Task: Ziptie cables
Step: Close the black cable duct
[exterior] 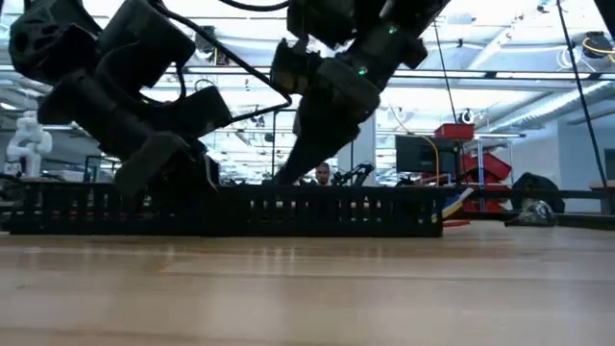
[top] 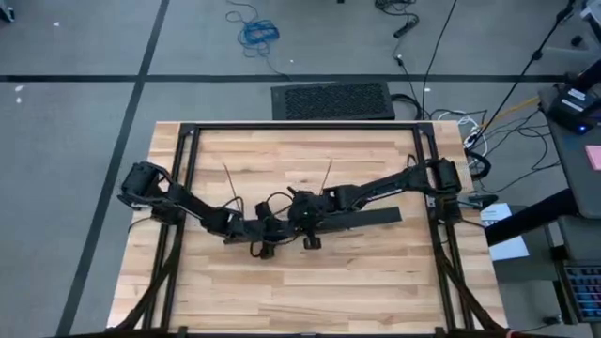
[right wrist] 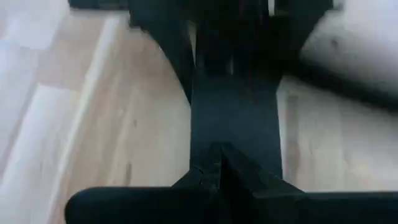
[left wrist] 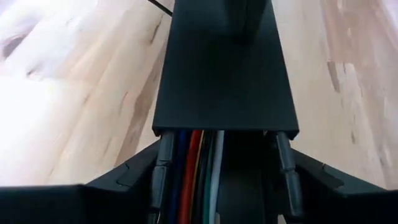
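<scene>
Wooden bench (top: 310, 291) carried a long black slotted bar (exterior: 231, 210) near its middle, with both arms bent in over it. At about nine o'clock from the bench centre, the left tool (top: 266, 228) stood spread wide, its fingers (left wrist: 160, 168) flanking the bar's end without clearly clamping it. Between them the cables (left wrist: 196, 171) lay inside the bar's channel: blue, red, green and pale strands side by side, running under the bar's flat lid. At the centre, the right tool (right wrist: 217, 168) pressed down on the bar, fingers clenched tip to tip. Two thin dark zipties (top: 228, 176) lay straight toward twelve o'clock. Most of the cable run stayed hidden.
</scene>
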